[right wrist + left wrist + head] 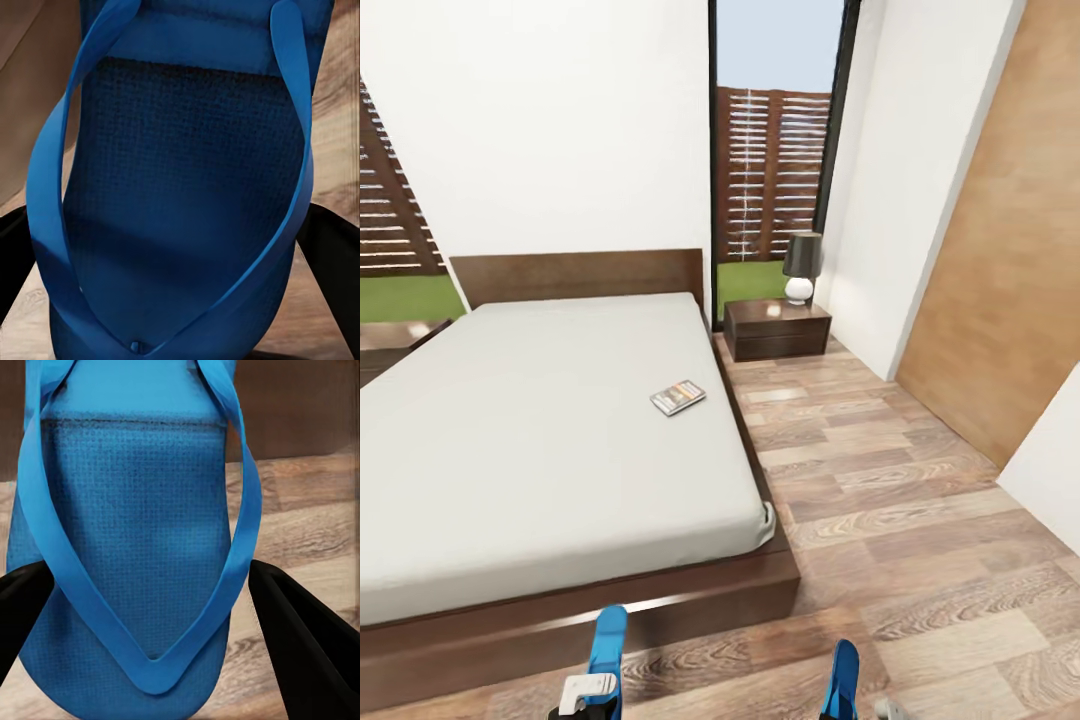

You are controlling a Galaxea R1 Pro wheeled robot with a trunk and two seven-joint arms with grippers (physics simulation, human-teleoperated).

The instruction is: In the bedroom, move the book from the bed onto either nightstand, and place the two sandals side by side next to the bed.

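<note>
Left gripper: we see its two black fingers closed on either edge of a blue sandal, whose strap forms a V toward the camera; in the head view this left sandal stands on end at the lower edge, just in front of the bed frame, above the wood floor; right gripper: its dark fingers likewise clamp the second sandal, seen in the head view as a narrow blue shape held upright over the floor, well apart from the first; both sandals hang clear of the planks, as far as we can tell; bed: pale mattress on a dark frame, headboard against the white wall; book: lies flat on the mattress near its right-hand edge, cover up, toward the head end; nightstand: stands beside the head of the bed, in front of the tall window; lamp: dark shade, white base, on the nightstand top; wood panel: lines the wall at the right.
</note>
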